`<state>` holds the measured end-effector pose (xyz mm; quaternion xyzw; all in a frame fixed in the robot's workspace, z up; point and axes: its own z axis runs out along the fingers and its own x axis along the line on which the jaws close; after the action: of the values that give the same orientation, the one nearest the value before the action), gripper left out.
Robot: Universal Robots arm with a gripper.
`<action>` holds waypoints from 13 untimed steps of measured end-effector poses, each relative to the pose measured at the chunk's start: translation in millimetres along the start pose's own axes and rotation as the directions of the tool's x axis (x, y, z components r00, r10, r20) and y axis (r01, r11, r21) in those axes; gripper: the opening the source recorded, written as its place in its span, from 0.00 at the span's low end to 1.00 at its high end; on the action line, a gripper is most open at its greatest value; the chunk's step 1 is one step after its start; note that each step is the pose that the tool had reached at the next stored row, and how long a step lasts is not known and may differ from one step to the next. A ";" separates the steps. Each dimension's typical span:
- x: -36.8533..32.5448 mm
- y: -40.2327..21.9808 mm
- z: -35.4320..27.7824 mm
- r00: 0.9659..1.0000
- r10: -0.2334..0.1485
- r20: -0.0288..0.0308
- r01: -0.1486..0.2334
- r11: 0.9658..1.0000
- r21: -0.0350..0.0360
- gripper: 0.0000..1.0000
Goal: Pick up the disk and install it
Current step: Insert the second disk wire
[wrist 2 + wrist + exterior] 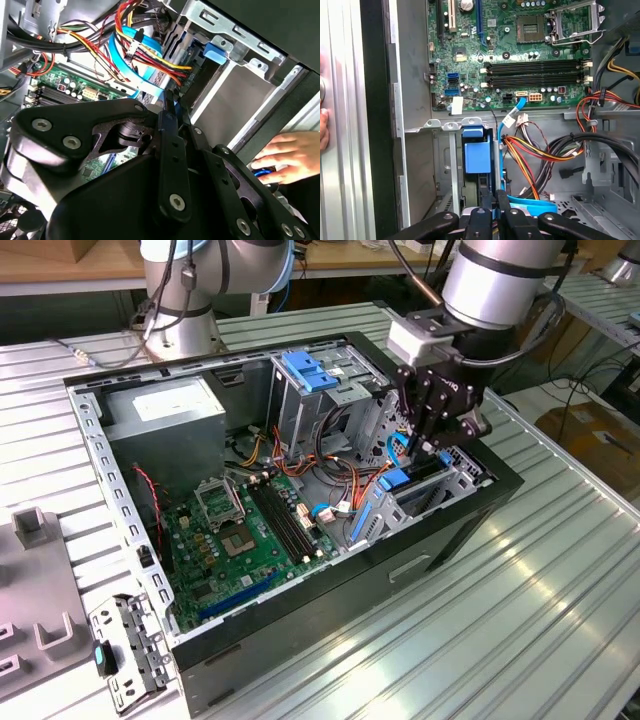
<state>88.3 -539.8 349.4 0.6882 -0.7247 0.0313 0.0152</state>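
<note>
The tool hangs low over the open computer case's blue-railed drive bay.

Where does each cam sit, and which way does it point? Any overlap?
Exterior view: off the arm, raised, angled down into the open computer case; shows the arm and its pincer over the case's end at the exterior view's right.
First wrist view: on the wrist, looking past the pincer into the case at the motherboard.
Second wrist view: on the wrist, close behind the pincer, facing cables; a person's hand lies beyond.
Shared: all three show the pincer and motherboard.
</note>
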 end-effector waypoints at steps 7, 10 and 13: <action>9.0 0.6 0.6 0.999 0.000 0.041 0.000 1.000 0.002 0.16; 10.5 0.5 0.9 0.999 -0.002 0.041 0.002 1.000 0.003 0.16; 11.4 0.4 1.3 0.999 -0.006 0.042 0.006 1.000 0.005 0.16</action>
<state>87.3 -551.3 348.8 0.6909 -0.7227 0.0187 -0.0015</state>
